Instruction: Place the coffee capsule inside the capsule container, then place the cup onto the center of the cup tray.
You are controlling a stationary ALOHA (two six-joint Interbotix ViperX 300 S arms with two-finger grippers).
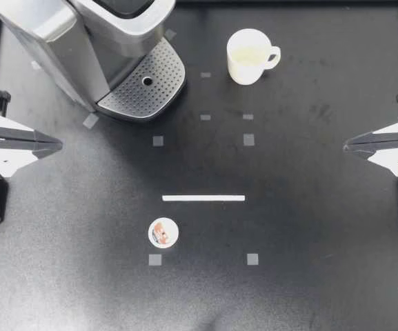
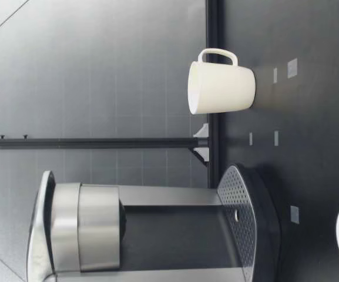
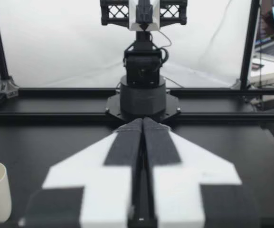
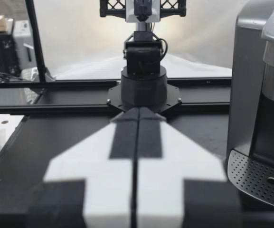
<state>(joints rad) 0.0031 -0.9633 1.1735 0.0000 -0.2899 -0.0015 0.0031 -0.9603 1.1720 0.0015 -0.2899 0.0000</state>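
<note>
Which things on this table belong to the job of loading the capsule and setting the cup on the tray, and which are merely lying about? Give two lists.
Belonging to the job: coffee capsule, cup, cup tray, coffee machine, left tool and right tool, both shut.

Lying about: white strip, grey tape squares.

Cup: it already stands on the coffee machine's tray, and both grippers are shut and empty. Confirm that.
Wrong on the cup: the top view shows it standing on the bare table, apart from the tray. My left gripper and my right gripper are shut and empty, as stated.
</note>
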